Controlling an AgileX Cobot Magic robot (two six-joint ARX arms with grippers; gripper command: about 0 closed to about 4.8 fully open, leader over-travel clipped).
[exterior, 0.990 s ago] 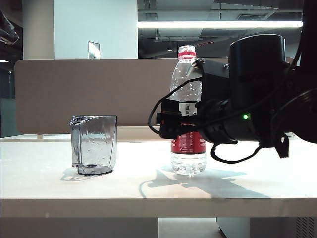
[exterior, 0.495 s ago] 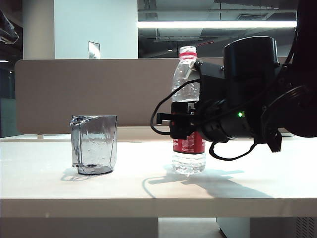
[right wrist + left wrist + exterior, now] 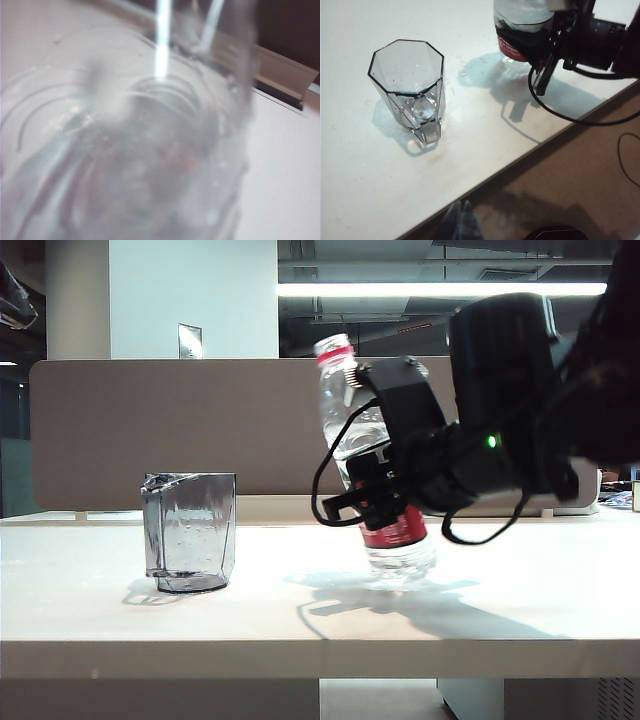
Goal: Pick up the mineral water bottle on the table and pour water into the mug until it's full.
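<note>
The tall clear ribbed plastic mineral water bottle, with a red neck ring and a red label band, is tilted so that its neck leans toward the left of the exterior view. Its rounded base hangs just above the wide flat white tabletop, over its own shadow. The black right hand is clamped on the bottle at the label; a thin black cable loops beside it. In the right wrist view the bottle fills the picture as a blurred, ridged transparent surface, and the fingers cannot be made out there.

The short smoky-grey transparent mug stands upright on the tabletop, well apart from the bottle, on the left of the exterior view. It has flat angular walls, a dark rim and a thin side handle. From the left wrist view its mouth is octagonal, and small droplets sit on the inner walls.

The left hand is in no picture, so I cannot tell how it stands. A brown-grey divider panel with a matte surface backs the tabletop.
</note>
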